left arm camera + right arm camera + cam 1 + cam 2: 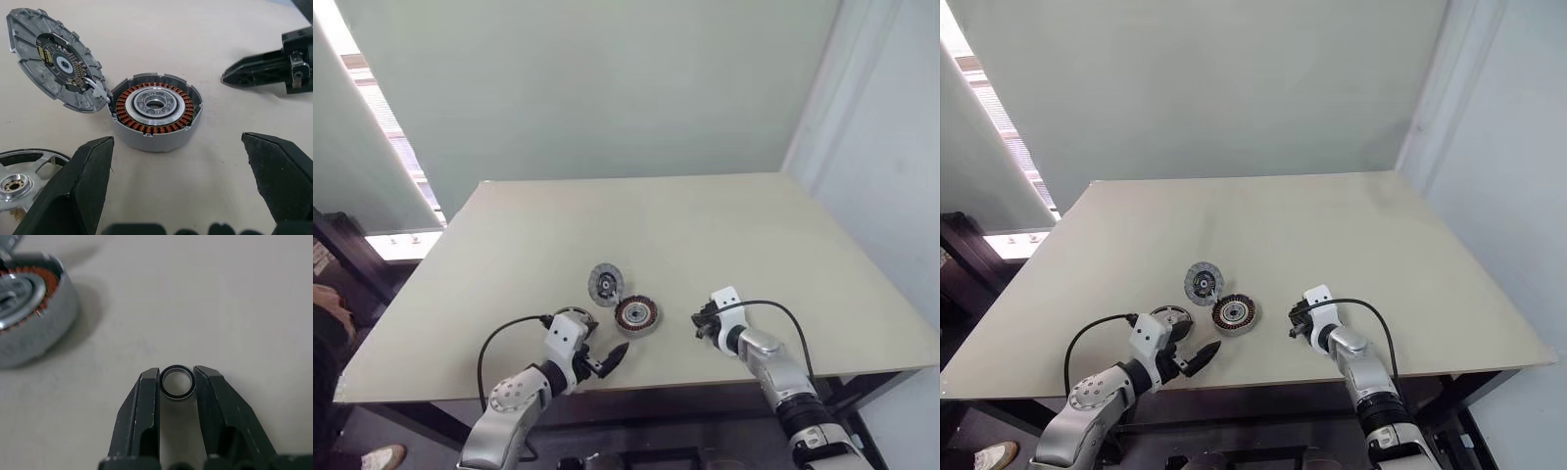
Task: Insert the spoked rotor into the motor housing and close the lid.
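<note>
The motor housing (pixel 636 314) rests on the table with its copper windings and silvery hub (pixel 154 110) exposed. Its grey ribbed lid (pixel 56 58) stands tilted open at the housing's far-left side. The spoked rotor (pixel 19 178) lies flat on the table to the left of the housing, beside my left gripper (pixel 604 358). That gripper is open and hovers near the front edge, pointing at the housing. My right gripper (pixel 176 373), to the right of the housing, is shut on a tiny dark ring (pixel 176 383).
The beige table (pixel 705 225) stretches well beyond the parts, with its front edge just below both grippers. A black cable loops from each wrist. A dark bench and a person's shoe (pixel 377 456) are at the lower left.
</note>
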